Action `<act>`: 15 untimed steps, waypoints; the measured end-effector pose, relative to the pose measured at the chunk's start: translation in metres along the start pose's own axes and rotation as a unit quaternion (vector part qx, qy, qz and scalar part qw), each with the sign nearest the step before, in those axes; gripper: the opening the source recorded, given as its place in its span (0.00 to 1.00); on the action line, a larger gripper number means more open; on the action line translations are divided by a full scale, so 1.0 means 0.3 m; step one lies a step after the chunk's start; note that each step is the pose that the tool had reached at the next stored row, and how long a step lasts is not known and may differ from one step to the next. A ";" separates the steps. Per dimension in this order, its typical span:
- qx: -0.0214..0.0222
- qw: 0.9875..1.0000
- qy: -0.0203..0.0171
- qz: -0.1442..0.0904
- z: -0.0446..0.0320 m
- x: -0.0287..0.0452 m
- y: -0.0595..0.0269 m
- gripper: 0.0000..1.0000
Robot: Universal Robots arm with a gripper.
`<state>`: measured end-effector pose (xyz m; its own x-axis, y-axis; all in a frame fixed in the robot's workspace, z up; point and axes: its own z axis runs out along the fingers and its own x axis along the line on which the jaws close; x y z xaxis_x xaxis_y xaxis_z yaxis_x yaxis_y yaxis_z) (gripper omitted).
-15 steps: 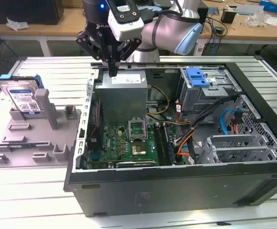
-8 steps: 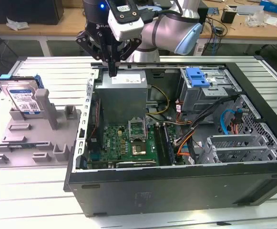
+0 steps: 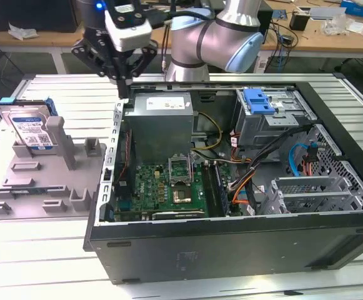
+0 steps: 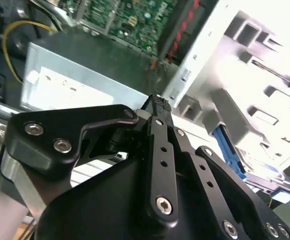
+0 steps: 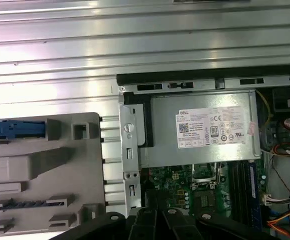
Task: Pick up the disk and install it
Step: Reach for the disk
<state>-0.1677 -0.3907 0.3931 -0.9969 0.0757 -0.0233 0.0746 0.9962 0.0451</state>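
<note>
I am holding my grey arm [image 3: 213, 39] bent at the elbow, with the wrist [image 3: 128, 28] turned so my black gripper [image 3: 123, 81] is pointing straight down. I am pressing its fingertips [image 4: 158, 104] together with nothing between them.

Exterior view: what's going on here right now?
The arm's gripper, shut and empty, hovers over a corner of the open computer case, by the power supply. The disk stands propped in the grey holder on the exterior view's left, not yet picked up.
</note>
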 end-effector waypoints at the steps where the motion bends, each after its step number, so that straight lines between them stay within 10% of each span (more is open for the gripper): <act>1: 0.000 1.000 0.000 0.000 0.000 0.011 0.003 0.11; 15: 0.000 1.000 0.000 0.000 -0.001 0.230 0.077 0.11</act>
<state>-0.2347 -0.3624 0.3930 -0.9968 0.0759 -0.0233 0.0747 0.9962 0.0451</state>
